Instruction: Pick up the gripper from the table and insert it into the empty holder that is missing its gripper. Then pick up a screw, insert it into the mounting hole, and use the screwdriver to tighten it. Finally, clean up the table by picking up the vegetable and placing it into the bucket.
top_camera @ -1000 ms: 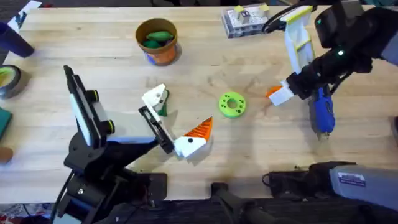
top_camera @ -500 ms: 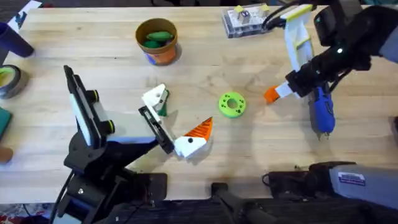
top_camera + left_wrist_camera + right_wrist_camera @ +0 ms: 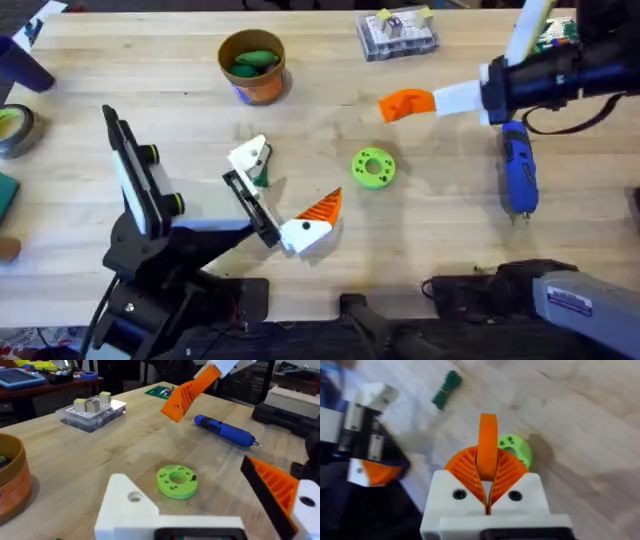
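The right tool (image 3: 487, 505) pinches the gripper (image 3: 405, 103), holding it raised above the tabletop (image 3: 440, 220) at about 1 o'clock, its orange tip aimed toward 9 o'clock. The left tool (image 3: 262, 190) stays raised near the centre, carrying one orange pad (image 3: 322, 208) and the bare white holder (image 3: 249, 156), set apart. The screwdriver (image 3: 518, 180) lies at 3 o'clock. The bucket (image 3: 262, 88) stands at 11 o'clock. A small dark green vegetable (image 3: 446, 389) lies just beside the holder.

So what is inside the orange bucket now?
Inside the bucket, a green piece lies against the yellowish inner wall. The bucket's floor beneath it is covered, so anything lower cannot be seen.
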You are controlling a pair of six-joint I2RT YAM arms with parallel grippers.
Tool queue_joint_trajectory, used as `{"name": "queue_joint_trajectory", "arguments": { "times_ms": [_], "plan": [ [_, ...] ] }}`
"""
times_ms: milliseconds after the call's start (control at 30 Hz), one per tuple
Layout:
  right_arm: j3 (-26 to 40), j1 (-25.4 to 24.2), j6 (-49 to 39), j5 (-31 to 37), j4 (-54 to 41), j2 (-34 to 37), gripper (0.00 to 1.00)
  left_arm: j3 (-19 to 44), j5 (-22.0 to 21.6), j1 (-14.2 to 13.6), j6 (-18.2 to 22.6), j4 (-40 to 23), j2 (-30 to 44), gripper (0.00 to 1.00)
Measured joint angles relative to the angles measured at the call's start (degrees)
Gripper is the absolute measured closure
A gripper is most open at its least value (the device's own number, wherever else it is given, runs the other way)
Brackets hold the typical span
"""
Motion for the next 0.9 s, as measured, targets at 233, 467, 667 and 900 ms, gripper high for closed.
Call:
{"name": "queue_joint_trajectory", "arguments": {
  "times_ms": [233,467,667,900],
  "plan": [
    [0.00,0.71,9.58,-7.72,-0.33,3.69,0.991,0.00,0.00,0.00,0.00,-0.01,0.00,0.010],
    [0.00,6.95,12.46,-12.03,0.00,8.99,0.991,0.00,0.00,0.00,0.00,0.00,0.00,0.010],
    [0.02,13.13,13.29,-18.16,1.52,16.41,0.991,0.00,0.00,0.00,0.00,-0.01,0.00,0.010],
    [0.02,16.21,13.70,-31.43,7.24,25.93,0.991,0.00,0.00,0.00,0.00,-0.01,0.00,0.010]
  ]
}}
